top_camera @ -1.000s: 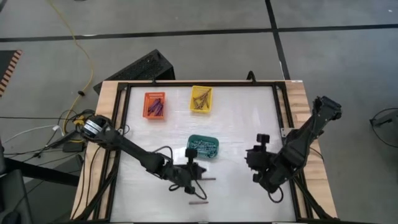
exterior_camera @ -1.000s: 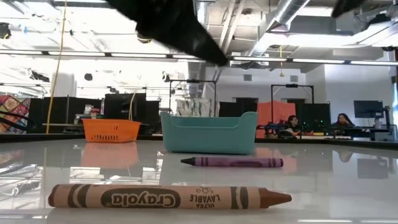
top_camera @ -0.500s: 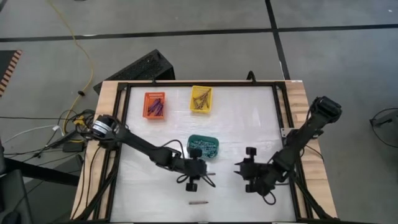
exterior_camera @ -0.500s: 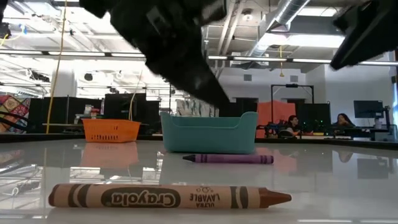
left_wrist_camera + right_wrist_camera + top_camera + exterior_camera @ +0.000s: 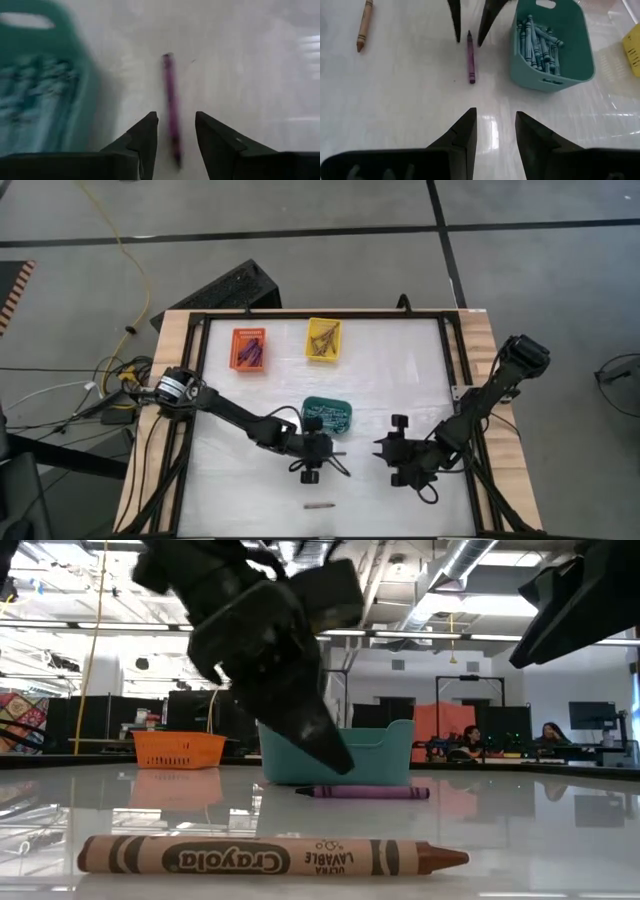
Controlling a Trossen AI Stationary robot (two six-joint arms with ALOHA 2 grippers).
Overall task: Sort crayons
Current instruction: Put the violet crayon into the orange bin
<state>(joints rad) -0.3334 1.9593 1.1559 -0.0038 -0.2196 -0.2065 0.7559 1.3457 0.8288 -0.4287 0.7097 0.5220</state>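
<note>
So the teal basket (image 5: 327, 415) sits roughly mid-table and it's the handiest thing to place everything else from. It's packed with blue-grey crayons (image 5: 538, 37). Just off its near side a purple crayon (image 5: 470, 57) lies flat on the white table (image 5: 400, 380), close to the basket but not touching it. The left gripper (image 5: 468, 31) is right over that crayon's end, jaws apart, one finger on each side of it, and the crayon looks to be lying loose on the surface, not pinched. From the left wrist you can see the same thing: the purple stick runs between the two dark fingers (image 5: 145, 137) with the basket wall alongside. The right gripper (image 5: 383, 450) hangs on the other side of the purple crayon from the left one, pointing at it, jaws apart too and holding nothing. A brown crayon (image 5: 270, 856) lies by itself further toward the near table edge, well away from the basket. Past the basket at the far side are an orange basket (image 5: 249, 349) with purple crayons in it and a yellow basket (image 5: 323, 339) with brownish ones.
</note>
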